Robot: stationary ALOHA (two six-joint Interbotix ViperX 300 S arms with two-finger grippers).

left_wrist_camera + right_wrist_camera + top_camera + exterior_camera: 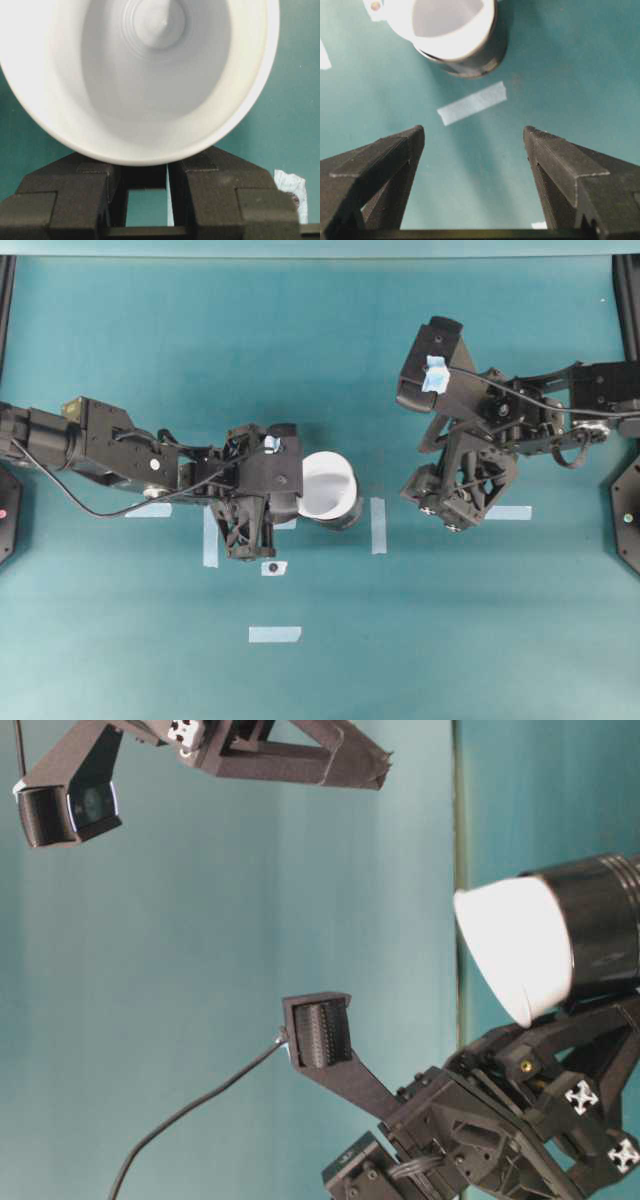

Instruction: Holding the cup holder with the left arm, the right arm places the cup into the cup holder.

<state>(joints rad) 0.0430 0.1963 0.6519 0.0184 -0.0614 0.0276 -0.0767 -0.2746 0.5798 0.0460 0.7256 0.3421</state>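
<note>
The white cup (326,485) sits inside the glossy black cup holder (348,516), near the table's middle. Its rim stands above the holder's wall (482,54). My left gripper (297,483) reaches in from the left and is shut on the holder's side. In the left wrist view the cup (155,75) fills the frame. The fingers (210,182) stand close together under its rim, and the holder is mostly hidden there. My right gripper (412,440) hangs to the right, apart from the cup. It is wide open (474,132) with only table between its fingers. The table-level view shows the cup (515,945) in the holder (600,920).
Pale tape strips lie on the teal table: one (378,525) just right of the holder, one (210,536) left of it, one (275,634) nearer the front. A small marked patch (273,568) sits below the left gripper. Black frame posts stand at both side edges.
</note>
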